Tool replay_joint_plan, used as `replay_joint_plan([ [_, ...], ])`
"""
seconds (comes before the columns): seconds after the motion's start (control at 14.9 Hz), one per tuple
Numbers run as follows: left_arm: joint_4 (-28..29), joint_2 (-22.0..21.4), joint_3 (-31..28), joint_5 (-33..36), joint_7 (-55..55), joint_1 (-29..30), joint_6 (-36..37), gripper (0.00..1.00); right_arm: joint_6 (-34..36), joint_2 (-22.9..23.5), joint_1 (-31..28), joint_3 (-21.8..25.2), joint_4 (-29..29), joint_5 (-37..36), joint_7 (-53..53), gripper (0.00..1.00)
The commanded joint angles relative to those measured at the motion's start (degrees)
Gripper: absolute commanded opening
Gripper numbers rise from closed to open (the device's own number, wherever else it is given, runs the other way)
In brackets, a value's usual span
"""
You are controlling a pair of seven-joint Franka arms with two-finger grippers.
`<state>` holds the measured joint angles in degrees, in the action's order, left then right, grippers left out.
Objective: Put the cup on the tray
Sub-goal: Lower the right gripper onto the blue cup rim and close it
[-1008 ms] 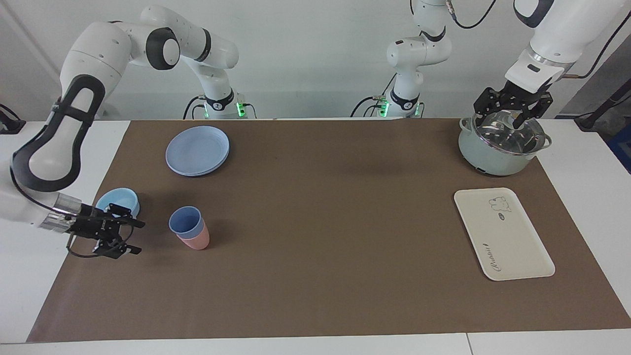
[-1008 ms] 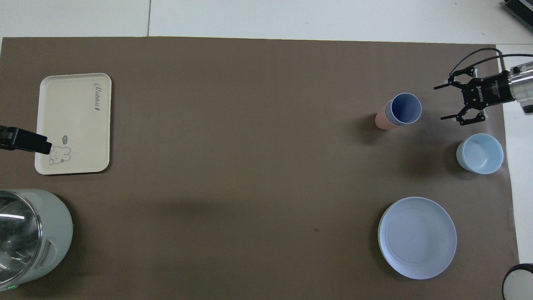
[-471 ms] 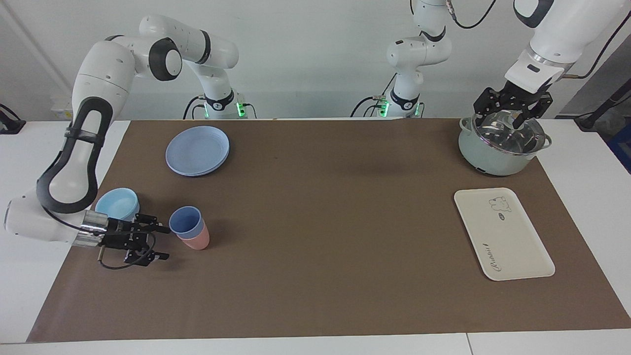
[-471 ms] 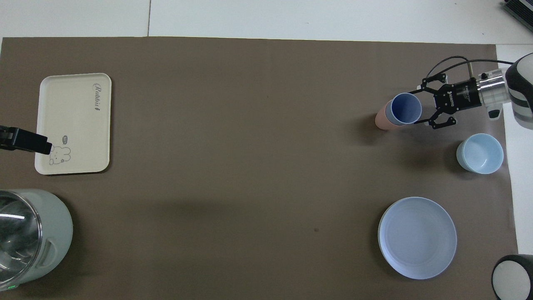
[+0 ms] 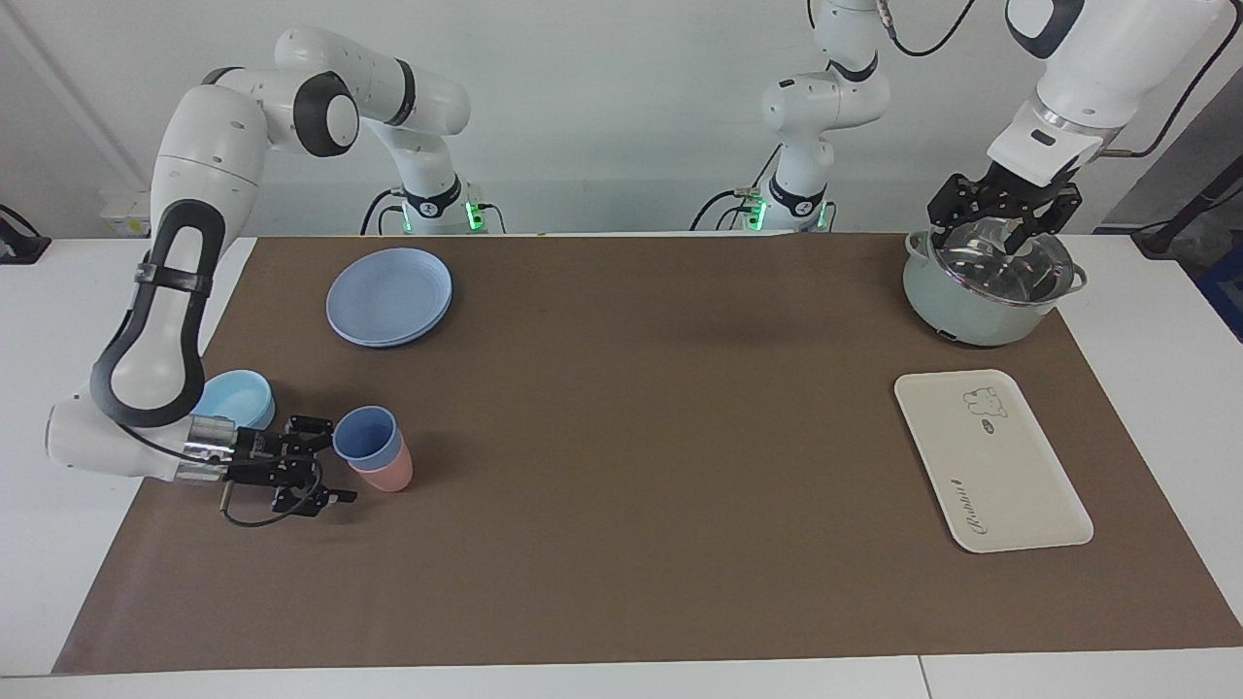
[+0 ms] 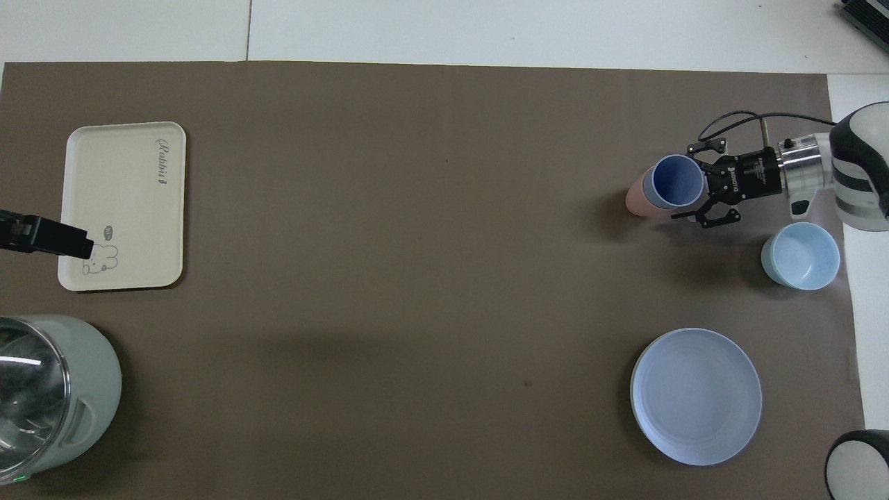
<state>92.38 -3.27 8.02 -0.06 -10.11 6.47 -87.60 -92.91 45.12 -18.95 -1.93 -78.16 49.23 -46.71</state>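
Fingers of the right pincer [image 5: 335, 458] stand apart at the cup [image 5: 367, 437]; left pincer [image 5: 1000, 216] spread high over the bare tray [image 5: 1020, 505]

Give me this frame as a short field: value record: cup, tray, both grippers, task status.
cup: periwinkle cup nested in pink cup, toward the right arm's end
tray: tray bare, toward the left arm's end
right gripper: right gripper open, level with and next to the cup, not gripping
left gripper: left gripper open, waiting high over the tray
others: bowl, plate
status: cup not yet lifted
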Motion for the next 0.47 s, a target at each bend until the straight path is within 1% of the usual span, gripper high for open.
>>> replay_joint_plan([
  [0.0, 2.97, -2.18, -0.02, 0.41, 0.27, -0.15, -1.7, 1.0, -0.69, -3.37, -0.12, -0.45, -5.42, 2.18, -0.58, 0.91],
  [0.27, 2.98, -2.18, -0.02, 0.41, 0.18, -0.15, -1.7, 1.0, -1.04, -3.55, 0.58, -0.53, -6.3, 3.85, -0.67, 0.91],
  [0.4, 2.98, -2.18, -0.02, 0.41, 0.18, -0.15, -1.7, 1.0, -3.92, -4.6, 0.58, -0.53, -9.36, 6.38, -0.49, 0.91],
])
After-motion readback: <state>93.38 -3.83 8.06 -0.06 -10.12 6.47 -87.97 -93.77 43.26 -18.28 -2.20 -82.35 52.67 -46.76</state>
